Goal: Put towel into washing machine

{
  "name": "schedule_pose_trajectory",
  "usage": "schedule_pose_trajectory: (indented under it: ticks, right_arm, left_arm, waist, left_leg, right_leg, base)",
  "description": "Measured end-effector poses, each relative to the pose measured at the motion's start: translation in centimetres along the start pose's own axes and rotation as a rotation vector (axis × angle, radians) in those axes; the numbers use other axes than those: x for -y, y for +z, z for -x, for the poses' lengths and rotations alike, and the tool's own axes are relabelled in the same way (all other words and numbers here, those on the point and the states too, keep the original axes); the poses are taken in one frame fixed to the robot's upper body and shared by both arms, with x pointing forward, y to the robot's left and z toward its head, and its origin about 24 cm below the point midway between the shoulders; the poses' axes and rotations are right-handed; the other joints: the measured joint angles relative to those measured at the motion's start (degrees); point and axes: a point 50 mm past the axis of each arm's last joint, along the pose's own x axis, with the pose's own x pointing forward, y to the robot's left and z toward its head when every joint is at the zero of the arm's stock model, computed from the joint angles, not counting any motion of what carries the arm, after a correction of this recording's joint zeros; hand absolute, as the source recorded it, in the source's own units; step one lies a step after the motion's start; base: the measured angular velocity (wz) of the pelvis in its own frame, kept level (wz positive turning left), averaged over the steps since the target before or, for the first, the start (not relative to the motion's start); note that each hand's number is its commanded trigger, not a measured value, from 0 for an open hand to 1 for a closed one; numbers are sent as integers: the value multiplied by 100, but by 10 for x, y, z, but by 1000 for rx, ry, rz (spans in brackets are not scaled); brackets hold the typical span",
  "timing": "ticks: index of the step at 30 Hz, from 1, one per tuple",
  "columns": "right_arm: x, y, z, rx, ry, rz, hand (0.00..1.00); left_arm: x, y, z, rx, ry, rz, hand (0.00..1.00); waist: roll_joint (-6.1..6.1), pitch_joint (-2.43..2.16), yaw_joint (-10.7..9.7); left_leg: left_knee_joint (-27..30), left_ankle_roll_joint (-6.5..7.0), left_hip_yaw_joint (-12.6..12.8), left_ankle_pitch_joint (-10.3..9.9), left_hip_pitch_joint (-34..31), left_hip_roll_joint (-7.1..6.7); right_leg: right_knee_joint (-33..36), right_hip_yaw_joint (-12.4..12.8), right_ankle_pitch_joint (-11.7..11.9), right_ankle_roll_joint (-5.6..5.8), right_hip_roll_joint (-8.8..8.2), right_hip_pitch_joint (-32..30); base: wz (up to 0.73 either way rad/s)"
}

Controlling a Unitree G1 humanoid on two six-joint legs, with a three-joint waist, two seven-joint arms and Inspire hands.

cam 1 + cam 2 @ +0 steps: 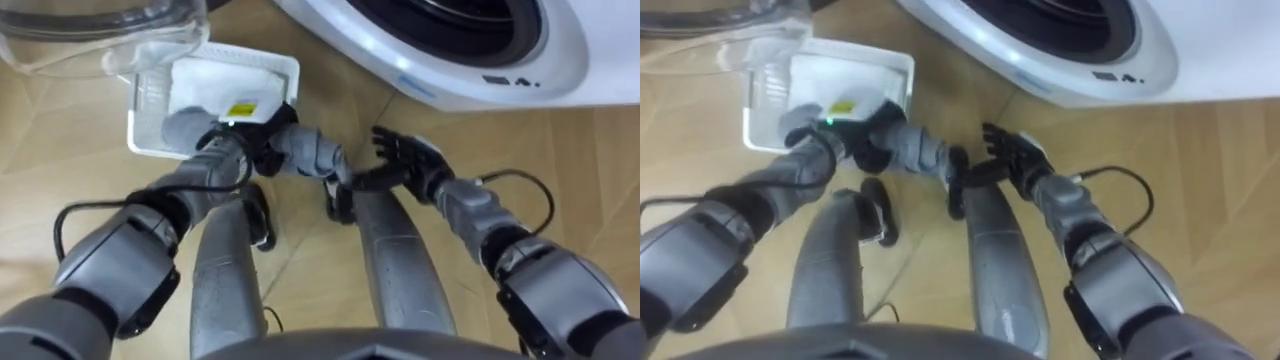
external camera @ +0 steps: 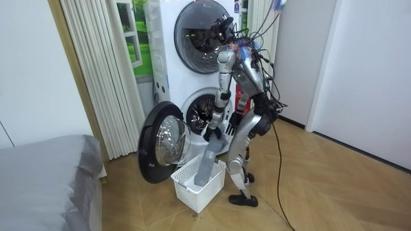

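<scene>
We're in a home, in the laundry corner: a front-loading washing machine [image 2: 202, 119], door [image 2: 164, 151] swung open, a second drum [image 2: 199, 38] stacked above, a white laundry basket [image 2: 196, 186] on the wooden floor [image 2: 321, 186], pleated curtains [image 2: 96, 70], grey bedding [image 2: 45, 179] nearby.

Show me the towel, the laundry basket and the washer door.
towel [image 2: 207, 160]: room view, middle of the hanging grey cloth.
laundry basket [image 2: 192, 196]: room view, its white front wall.
washer door [image 2: 162, 146]: room view, the round glass of the open door.
</scene>
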Motion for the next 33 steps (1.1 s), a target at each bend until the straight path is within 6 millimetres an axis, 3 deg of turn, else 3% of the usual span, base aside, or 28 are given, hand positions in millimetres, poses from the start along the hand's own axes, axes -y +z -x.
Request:
schedule_pose_trajectory:
  ticks: [6,11,14,15,16,18,20,22,33]
  right_arm:
    - [-1,-20,6,-47,2,-3,0]
    - [-3,-20,7,-42,27,43,0]
    - [-4,-25,8,-45,29,36,0]
    - [-6,-27,9,-49,34,37,0]
    - [-9,-28,8,-52,44,35,0]
    - [-12,-28,8,-51,61,20,0]
    - [-16,-30,8,-54,83,9,0]
    - [-21,-31,8,-50,106,-8,0]
    - [-21,-39,10,-102,124,-41,0]
  left_arm:
    - [-13,8,-1,-25,162,356,100]
    - [-8,19,3,8,109,726,100]
    - [4,30,9,63,-5,944,100]
    - [13,32,13,70,-56,1035,100]
    - [23,35,16,74,-108,1106,100]
    - [35,39,21,82,-194,1208,100]
    - [44,41,25,88,-270,1263,100]
    - [51,40,30,94,-334,1336,100]
    - [67,36,41,76,-458,1682,100]
  waist:
    - [44,-27,42]
    - [79,-56,108]
    - [82,-143,181]
    - [91,-211,182]
    - [87,-241,192]
    - [91,-252,199]
    - [83,-258,202]
    - [88,-293,193]
    - [159,-357,226]
  left_leg:
    - [-245,32,-6,98,371,-130]
    - [-247,38,-19,115,358,-138]
    - [-274,22,-75,140,348,-172]
    - [-295,15,-110,155,354,-200]
    - [-316,20,-118,176,402,-202]
    - [-345,19,-165,197,475,-205]
    - [-358,19,-216,204,533,-209]
    - [-386,6,-294,241,558,-216]
    - [-670,-87,-446,375,802,-202]
  right_leg:
    - [-83,-7,-19,37,-120,346]
    - [-73,-36,-19,36,-151,346]
    - [-85,-77,-20,36,-169,348]
    - [-94,-96,-22,36,-188,363]
    - [-110,-139,-22,36,-200,420]
    - [-182,-186,-16,30,-208,538]
    - [-207,-241,-14,27,-219,639]
    - [-272,-328,-3,12,-228,721]
    - [-582,-516,66,-62,-178,1060]
  base:
    - [11]
    - [4]
    - [8]
    - [12]
    - [12]
    - [12]
    - [14]
    - [14]
    - [7]
